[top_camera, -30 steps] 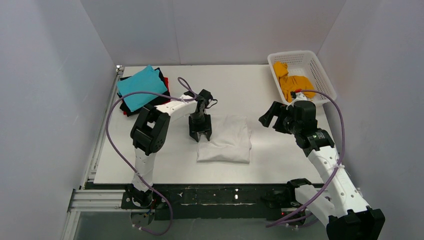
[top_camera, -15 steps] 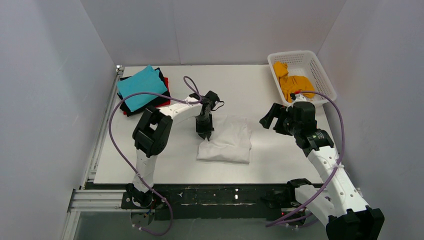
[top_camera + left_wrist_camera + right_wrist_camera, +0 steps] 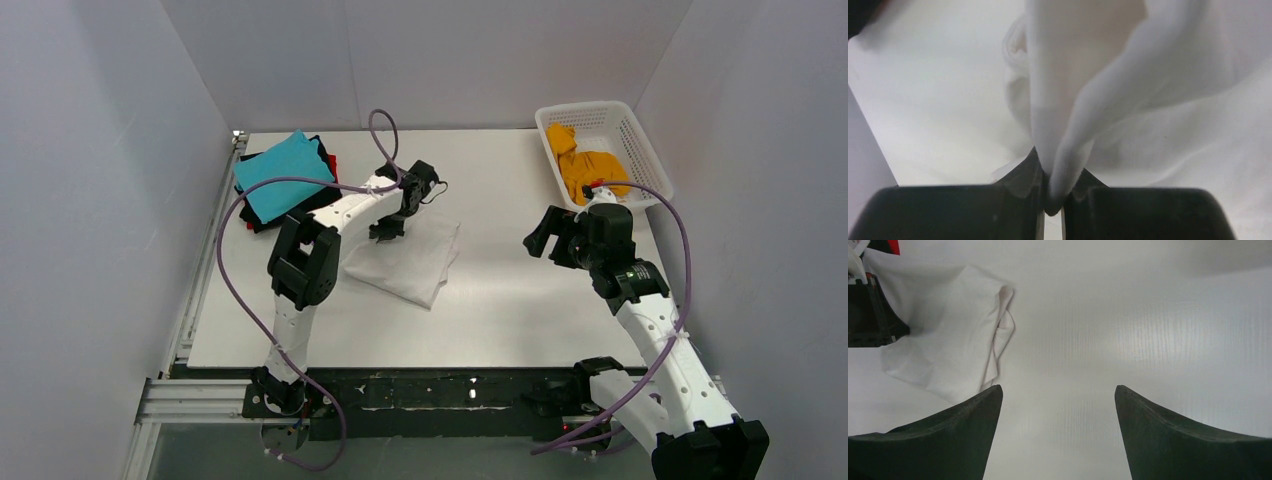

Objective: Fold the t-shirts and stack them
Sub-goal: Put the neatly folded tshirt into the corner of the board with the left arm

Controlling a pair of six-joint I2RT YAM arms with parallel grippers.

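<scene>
Left gripper (image 3: 1052,197) is pinching a fold of the white t-shirt (image 3: 410,262), which is lying folded on the table (image 3: 520,320), left of centre. Right gripper (image 3: 1058,390) is hovering well apart, jaws spread, holding nothing.
</scene>
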